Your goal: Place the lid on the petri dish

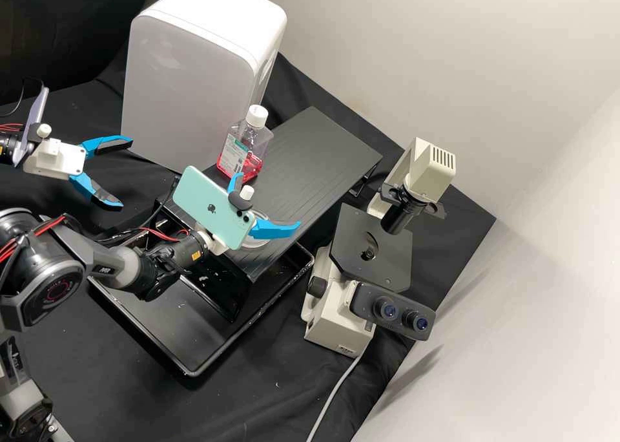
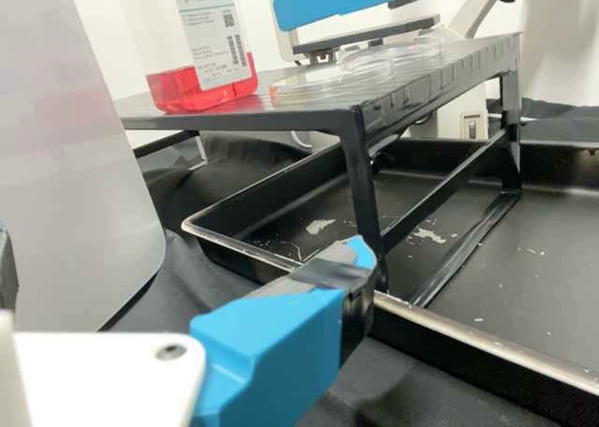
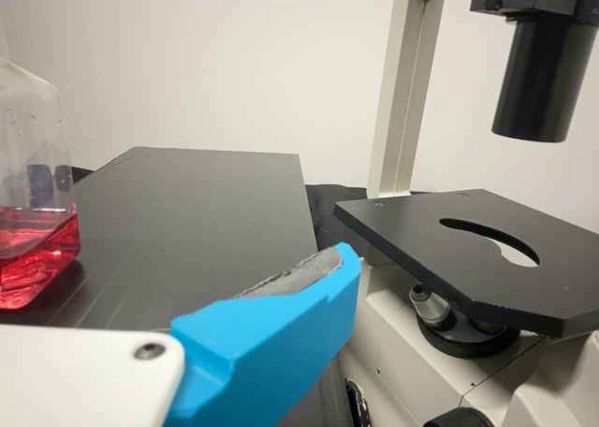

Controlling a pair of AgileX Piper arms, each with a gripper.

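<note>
Your right pincer [image 1: 268, 201] sits low over the near end of the black slatted metal rack [image 1: 323, 151], which stands in the shallow black tray [image 1: 194, 338] on the black-draped tabletop [image 1: 290, 397]; its blue fingers [image 1: 278, 227] are spread wide with nothing clamped between them. Under it a clear round plastic piece [image 1: 263, 218] lies flat on the rack top; the left wrist view shows a second clear round piece [image 2: 314, 82] just beside it, toward the clear flask of red liquid [image 1: 242, 148]; one is the petri dish and one the lid; can't tell which from here.

Handling, my read: thin moulded plastic, near weightless, stiff but easy to crack; smooth walls, so slippery; it's loose on the slats and will skate if you nudge it. Take the lid across its diameter, pads on the outer rim wall, light squeeze only; too hard and it bows or pops out. Keep it level; the fit over the dish looks close, so a tilted lid will catch an edge and shove the dish. The flask is close by on the same rack; mind your wrist swing.

Farther back, your left pincer [image 1: 123, 174] hangs open and empty above the tabletop, well apart from the rack, beside the white rounded box [image 1: 194, 61].
</note>
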